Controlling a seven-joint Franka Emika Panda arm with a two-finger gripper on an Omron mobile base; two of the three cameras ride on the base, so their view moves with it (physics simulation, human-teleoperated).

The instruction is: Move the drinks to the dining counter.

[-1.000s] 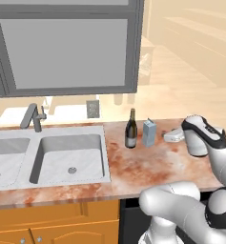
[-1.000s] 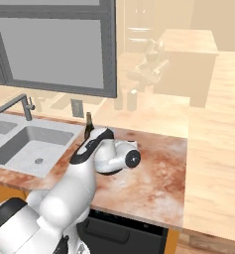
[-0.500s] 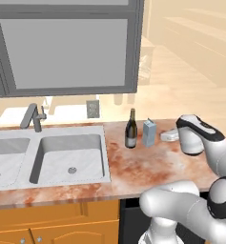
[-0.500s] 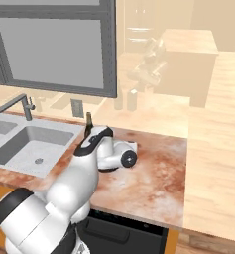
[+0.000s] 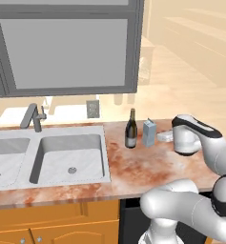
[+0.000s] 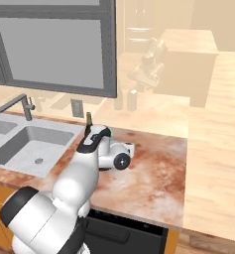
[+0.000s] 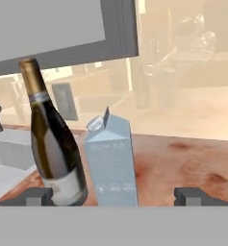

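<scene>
Two of the drinks stand side by side on the marble counter point(image 5: 133, 167) right of the sink: a dark wine bottle point(image 5: 130, 129) point(image 7: 53, 144) with a pale label and a pale blue-grey carton point(image 5: 149, 133) point(image 7: 110, 163). My gripper point(image 5: 162, 137) point(image 7: 114, 197) is open, low over the counter just right of the carton and pointing at it. In the hand view the carton stands ahead between the two fingertips point(image 7: 36, 196), apart from them, with the bottle off to its left. From the right base view the bottle's neck point(image 6: 88, 119) pokes up behind my arm. The dining counter is in view to the right of the marble one.
A steel double sink point(image 5: 71, 157) with a faucet point(image 5: 33, 116) lies left of the bottle. A grey-framed wall cabinet and a wall outlet point(image 5: 92, 108) stand behind. The counter ends at its right edge point(image 6: 186, 173) beside the wooden dining counter.
The hand has moved left and slightly down along the counter, closer to the carton. The jaws stayed open, and the bottle and carton have not moved.
</scene>
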